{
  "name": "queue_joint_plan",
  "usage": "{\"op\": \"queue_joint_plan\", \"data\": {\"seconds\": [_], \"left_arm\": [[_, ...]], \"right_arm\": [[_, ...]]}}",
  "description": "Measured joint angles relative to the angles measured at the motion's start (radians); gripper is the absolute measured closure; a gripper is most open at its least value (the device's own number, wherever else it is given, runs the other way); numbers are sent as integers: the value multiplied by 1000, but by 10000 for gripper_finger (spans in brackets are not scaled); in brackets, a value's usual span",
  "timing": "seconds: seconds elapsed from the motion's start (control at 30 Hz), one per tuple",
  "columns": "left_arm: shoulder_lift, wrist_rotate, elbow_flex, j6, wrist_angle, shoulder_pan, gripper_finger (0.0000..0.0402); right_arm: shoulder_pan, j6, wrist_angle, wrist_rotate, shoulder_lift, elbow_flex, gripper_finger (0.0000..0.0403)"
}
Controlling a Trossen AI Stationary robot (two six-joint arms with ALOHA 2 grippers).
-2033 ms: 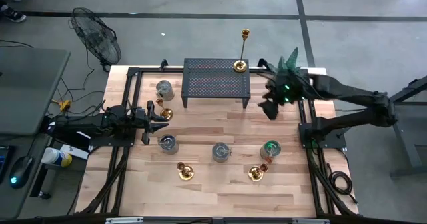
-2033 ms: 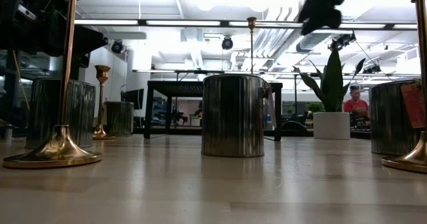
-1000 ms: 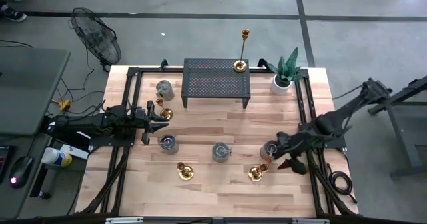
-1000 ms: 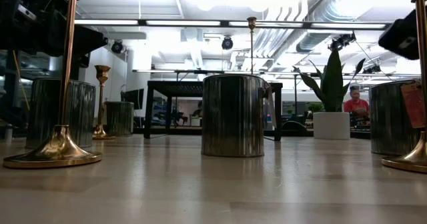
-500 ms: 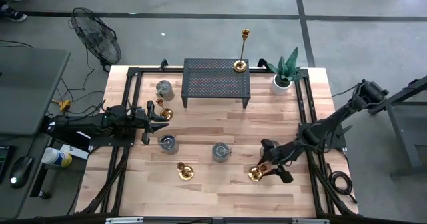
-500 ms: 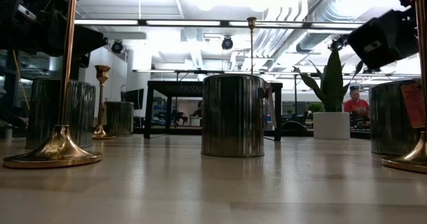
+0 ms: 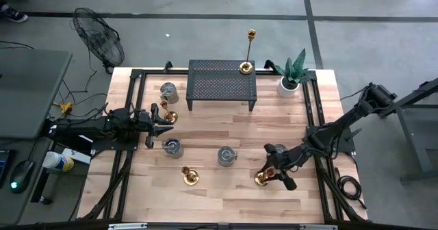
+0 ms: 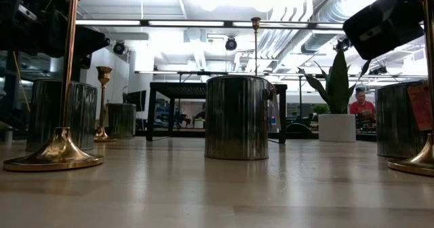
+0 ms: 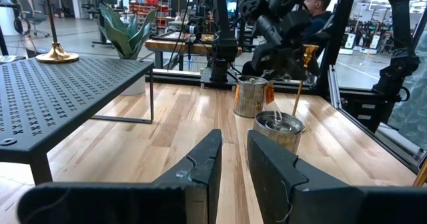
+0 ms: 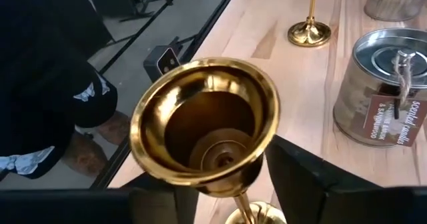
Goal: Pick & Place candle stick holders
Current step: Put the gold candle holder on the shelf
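Several gold candle stick holders show. One stands near the table's near right (image 7: 262,178), its cup filling the right wrist view (image 10: 203,127). My right gripper (image 7: 273,173) is open, a finger on either side of its stem just under the cup (image 10: 230,187); I see no touch. Another stands near the front middle (image 7: 189,176), a short one at the left (image 7: 168,114), a tall one on the black rack (image 7: 246,67). My left gripper (image 7: 164,124) waits beside the short one, almost shut, empty (image 9: 233,141).
Several metal candle tins stand on the table (image 7: 226,155) (image 7: 171,146) (image 7: 168,91), one right behind my right gripper (image 7: 277,150). The black perforated rack (image 7: 219,83) and a potted plant (image 7: 291,76) are at the far side. A person shows beyond the table (image 10: 47,84).
My right gripper has gone toward the table's near edge, and down, from beside the right-hand tin to the near right candle stick holder, and now stands around its upper stem. The holders have not moved.
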Motion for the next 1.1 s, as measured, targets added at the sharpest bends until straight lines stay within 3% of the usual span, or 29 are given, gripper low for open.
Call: {"op": "queue_joint_plan", "data": {"seconds": [0.73,1.1], "left_arm": [[0,0,0,0,0,0,330],[0,0,0,0,0,0,330]], "right_arm": [[11,1,-67,-5,0,-4,313],[11,-1,-67,-7,0,-4,367]]}}
